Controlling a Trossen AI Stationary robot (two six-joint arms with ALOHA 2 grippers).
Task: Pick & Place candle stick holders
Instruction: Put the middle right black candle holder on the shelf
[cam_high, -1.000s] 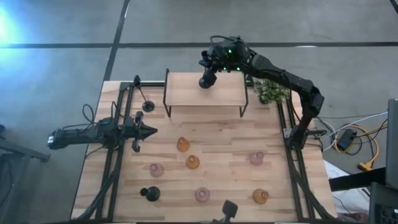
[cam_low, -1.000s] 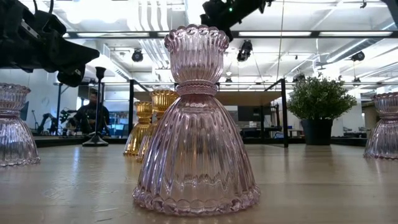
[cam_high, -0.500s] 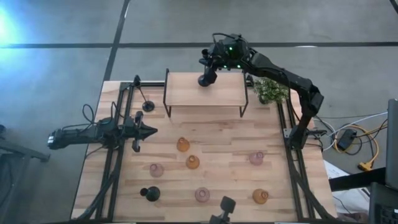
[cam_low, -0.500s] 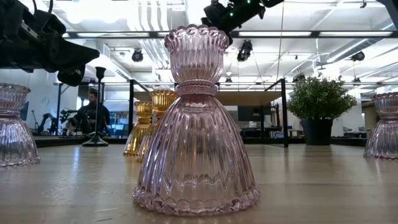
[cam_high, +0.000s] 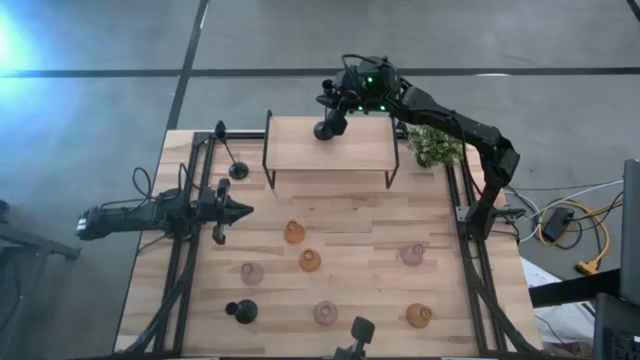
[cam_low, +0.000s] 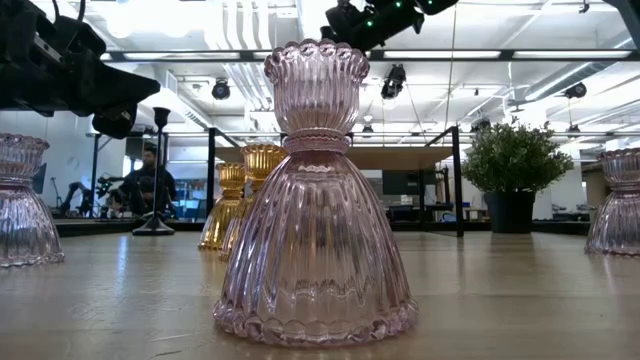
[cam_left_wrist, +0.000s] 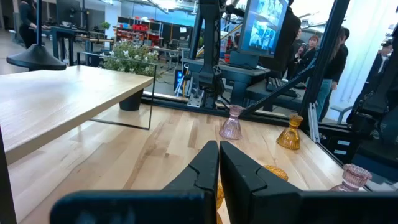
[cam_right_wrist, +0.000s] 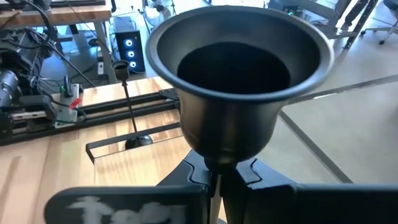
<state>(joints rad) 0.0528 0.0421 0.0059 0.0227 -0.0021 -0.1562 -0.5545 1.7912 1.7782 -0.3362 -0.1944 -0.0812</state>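
Holding a black candle stick holder (cam_right_wrist: 239, 81) by its thin stem, the right hand (cam_high: 335, 108) hangs over the back edge of the raised shelf (cam_high: 330, 150), fingers clamped on it, cup end toward the wrist. To set it down well, I'd say it should come down slowly and plumb, so the round base meets the shelf flat before the fingers part; a top-heavy thing like this looks apt to tip. Another black holder (cam_high: 229, 150) stands at the surface's far left corner. The left hand (cam_high: 243, 211) waits, fingers together, above the left side of the surface (cam_high: 350, 230), where the pink (cam_high: 325, 313) and amber (cam_high: 294, 233) glass holders sit.
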